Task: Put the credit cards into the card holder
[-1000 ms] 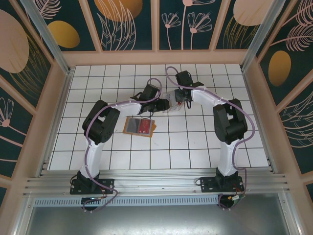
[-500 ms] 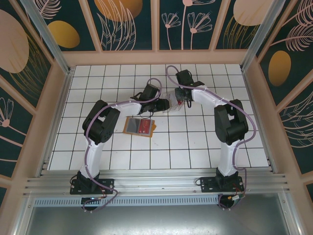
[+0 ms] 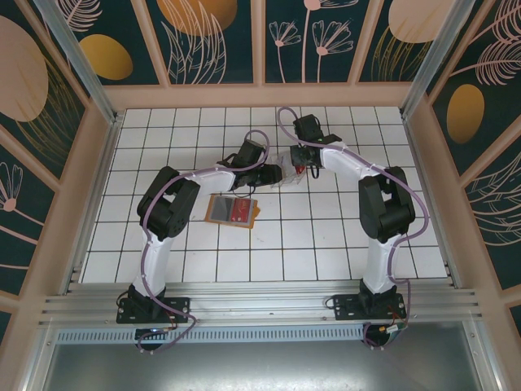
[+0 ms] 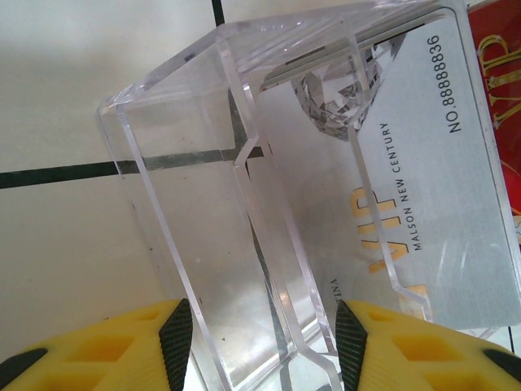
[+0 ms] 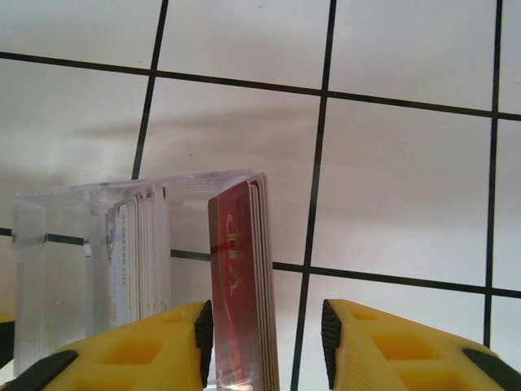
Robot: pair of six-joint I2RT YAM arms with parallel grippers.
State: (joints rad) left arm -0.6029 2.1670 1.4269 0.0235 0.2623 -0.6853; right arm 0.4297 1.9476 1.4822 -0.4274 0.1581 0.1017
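Note:
The card holder, an orange-tan wallet, lies open on the tiles with a red card on its grey lining. My left gripper is shut on a clear plastic case, its pads against the case's walls. A silver VIP card stands inside the case, with a red one behind it. My right gripper is open around a red-faced bundle of credit cards at the case's end. The bundle rests against the left pad, with a gap to the right pad.
Several pale cards stand upright in the clear case. The white tiled table is ringed by a low wooden wall. Both arms meet at the back middle, close together.
The right arm's elbow has drifted slightly to the right, and its jaws narrowed a little. The left arm, the case and the wallet have stayed put.

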